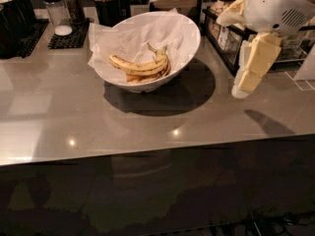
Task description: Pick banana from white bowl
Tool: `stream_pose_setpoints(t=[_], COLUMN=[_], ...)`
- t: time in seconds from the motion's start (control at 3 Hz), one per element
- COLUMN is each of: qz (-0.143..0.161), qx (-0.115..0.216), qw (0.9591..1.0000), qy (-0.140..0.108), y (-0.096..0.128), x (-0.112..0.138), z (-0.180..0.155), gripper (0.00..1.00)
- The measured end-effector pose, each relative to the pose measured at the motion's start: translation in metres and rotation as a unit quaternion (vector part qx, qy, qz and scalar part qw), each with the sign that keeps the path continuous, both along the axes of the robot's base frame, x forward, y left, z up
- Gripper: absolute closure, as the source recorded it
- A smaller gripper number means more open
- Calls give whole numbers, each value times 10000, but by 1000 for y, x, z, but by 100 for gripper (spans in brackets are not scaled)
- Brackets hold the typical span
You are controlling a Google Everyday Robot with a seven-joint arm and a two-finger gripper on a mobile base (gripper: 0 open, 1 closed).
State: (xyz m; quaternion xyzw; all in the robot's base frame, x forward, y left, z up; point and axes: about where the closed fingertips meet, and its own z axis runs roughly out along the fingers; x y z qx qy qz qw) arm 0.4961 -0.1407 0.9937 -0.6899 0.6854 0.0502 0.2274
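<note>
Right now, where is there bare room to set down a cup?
Bare: the grey counter in front of the white bowl, out to the near edge. Crowded: the shakers behind and the wire rack at right, where the claw hangs.
</note>
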Motion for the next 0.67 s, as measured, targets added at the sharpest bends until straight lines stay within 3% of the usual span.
stream_pose_setpoints(t=[0.33,0.67], qz=[689,1077], qx=[315,322], qw=[9971,9937], qy=[1,-24], y=[45,76], x=[25,37], z=[2,1], gripper=[0,0])
